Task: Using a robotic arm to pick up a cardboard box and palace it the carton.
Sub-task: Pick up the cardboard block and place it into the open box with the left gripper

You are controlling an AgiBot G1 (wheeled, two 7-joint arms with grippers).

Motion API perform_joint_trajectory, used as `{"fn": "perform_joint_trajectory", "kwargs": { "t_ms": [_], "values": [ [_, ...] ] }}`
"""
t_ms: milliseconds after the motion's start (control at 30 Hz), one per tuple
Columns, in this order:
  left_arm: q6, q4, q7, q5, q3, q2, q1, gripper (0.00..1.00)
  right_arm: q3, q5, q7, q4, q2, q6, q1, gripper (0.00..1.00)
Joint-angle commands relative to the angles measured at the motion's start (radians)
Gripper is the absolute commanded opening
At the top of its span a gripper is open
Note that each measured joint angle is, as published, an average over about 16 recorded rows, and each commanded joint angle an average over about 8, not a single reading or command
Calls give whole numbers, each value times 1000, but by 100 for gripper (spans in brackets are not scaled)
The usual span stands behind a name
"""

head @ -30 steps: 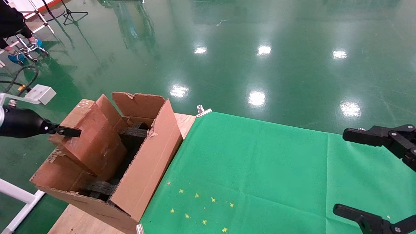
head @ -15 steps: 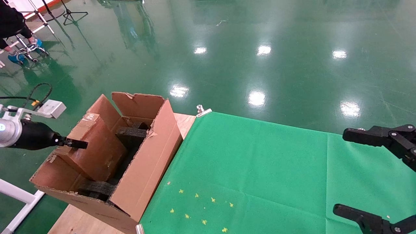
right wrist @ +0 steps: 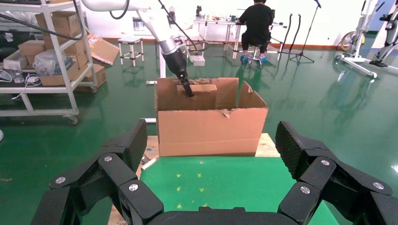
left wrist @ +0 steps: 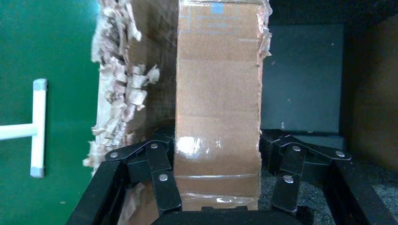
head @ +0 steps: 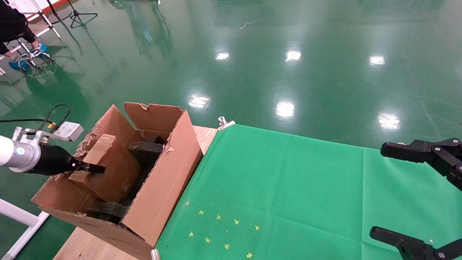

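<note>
Green cloth [head: 288, 195] covers most of the table in the lower half of the head view, with small yellow star marks [head: 220, 231] scattered near its bottom edge and bare wood showing at the lower left. At the right edge of that frame the right gripper [head: 415, 195] hangs idle over the cloth with its two black fingers spread wide apart, holding nothing; its own wrist camera shows the same wide gap between the fingers [right wrist: 124, 145]. On the wooden strip at the left of the frame stands the carton [head: 162, 187], its tall flaps up and its far-left edge torn ragged, with black foam pieces [head: 146, 148] inside. The cardboard box [head: 108, 169] sits tilted inside the carton, at the left side of its opening, one corner sticking up above the rim. The left gripper [head: 92, 168], on the white arm [head: 11, 157] coming in from the left edge, is clamped on this box: in the left wrist view its black fingers [left wrist: 162, 168] press against both sides of the taped brown block [left wrist: 218, 117]. Beyond the table a glossy green floor [head: 288, 54] fills the upper part of the frame, and a seated person [head: 12, 21] shows in the upper left corner.
</note>
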Motion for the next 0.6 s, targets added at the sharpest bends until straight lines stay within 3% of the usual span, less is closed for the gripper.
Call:
{"fn": "perform_joint_trajectory", "kwargs": {
  "t_ms": [33, 600],
  "values": [
    [-12, 12, 0, 0, 0, 8, 8, 0, 0, 0, 0, 0, 0, 0, 0, 100],
    [-72, 59, -26, 4, 3, 66, 61, 0, 0, 0, 0, 0, 0, 0, 0, 100]
  ]
}}
